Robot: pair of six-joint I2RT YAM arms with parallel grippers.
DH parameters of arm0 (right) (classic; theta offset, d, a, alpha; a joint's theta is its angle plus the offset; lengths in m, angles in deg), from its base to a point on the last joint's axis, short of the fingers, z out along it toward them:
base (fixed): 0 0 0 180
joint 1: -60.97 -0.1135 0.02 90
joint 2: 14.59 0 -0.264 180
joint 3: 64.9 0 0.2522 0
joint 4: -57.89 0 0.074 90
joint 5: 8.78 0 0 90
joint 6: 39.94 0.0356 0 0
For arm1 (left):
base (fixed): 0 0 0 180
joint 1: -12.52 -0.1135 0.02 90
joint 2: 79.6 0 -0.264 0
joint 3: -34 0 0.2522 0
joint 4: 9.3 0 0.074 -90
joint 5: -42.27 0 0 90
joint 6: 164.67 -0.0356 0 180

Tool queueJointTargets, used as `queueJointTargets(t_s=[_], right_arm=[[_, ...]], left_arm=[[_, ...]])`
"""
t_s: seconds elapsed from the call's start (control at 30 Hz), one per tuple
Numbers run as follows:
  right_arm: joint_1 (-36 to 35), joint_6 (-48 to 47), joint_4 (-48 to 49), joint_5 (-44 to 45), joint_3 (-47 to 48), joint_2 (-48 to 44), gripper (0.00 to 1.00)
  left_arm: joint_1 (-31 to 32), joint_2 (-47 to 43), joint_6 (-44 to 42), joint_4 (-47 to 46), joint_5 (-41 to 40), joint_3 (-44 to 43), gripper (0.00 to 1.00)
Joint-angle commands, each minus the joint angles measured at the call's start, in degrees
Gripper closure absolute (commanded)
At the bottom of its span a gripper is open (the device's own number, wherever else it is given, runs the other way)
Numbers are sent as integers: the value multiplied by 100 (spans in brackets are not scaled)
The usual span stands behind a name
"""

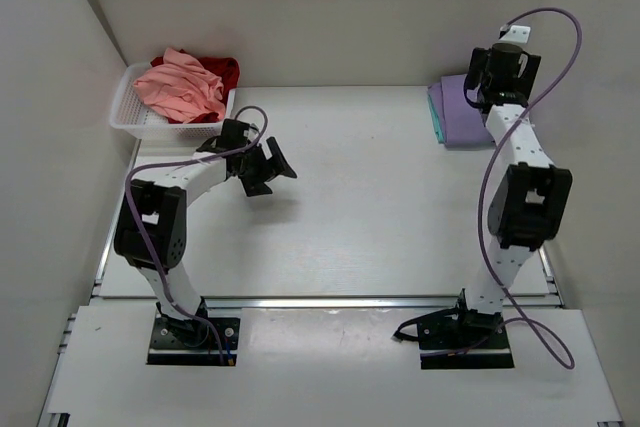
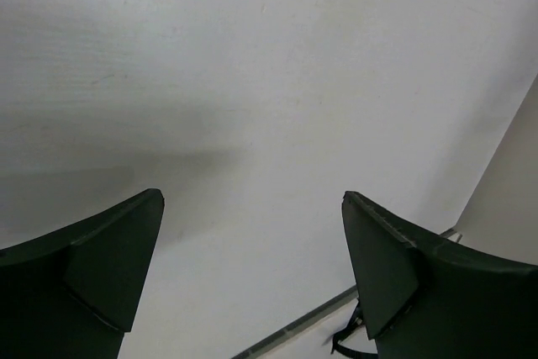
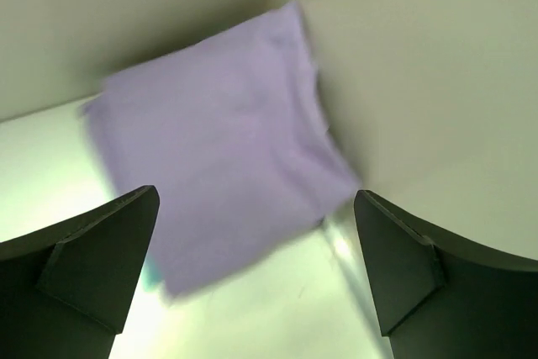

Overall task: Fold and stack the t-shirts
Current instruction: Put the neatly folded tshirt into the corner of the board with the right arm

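Note:
A folded lavender-purple t-shirt (image 1: 460, 113) lies at the table's far right corner on top of a teal one (image 1: 434, 119), of which only an edge shows. In the right wrist view the lavender shirt (image 3: 218, 166) fills the middle, blurred, with a teal sliver (image 3: 151, 275) under it. My right gripper (image 1: 478, 87) is open and empty above that stack (image 3: 256, 199). A salmon-pink t-shirt (image 1: 180, 87) and a red one (image 1: 222, 69) lie crumpled in the white basket. My left gripper (image 1: 272, 169) is open and empty over bare table (image 2: 252, 199). No black shirt is in view.
The white mesh basket (image 1: 130, 119) stands at the far left corner. Walls close the table in on the left, back and right. A metal rail (image 1: 330, 299) runs along the table's front edge.

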Motion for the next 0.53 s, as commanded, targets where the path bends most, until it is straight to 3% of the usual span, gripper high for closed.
queueJointTargets(t_s=[0.0,0.1,0.2,0.3,0.5], right_arm=[[-278,988,-439,-111,-1025,-1383,1],[-804,1217,-1195,-490,-2202,-2638,1],[-1410,1430,-2485,-570,-2752,-3247,1],[-2165,1149,-2935,-281,-3295,-3739,1],[-2169,893,-3244,-420,-3622,-4478,0]], left_arm=[[-123,-109,-312,1275,343,-214,2],[-53,-195,-796,2000,686,-584,1],[-158,-669,-885,2203,714,-698,2],[-272,-995,-1139,2177,793,-979,2],[-202,-1040,-1870,2984,-444,-2568,1]])
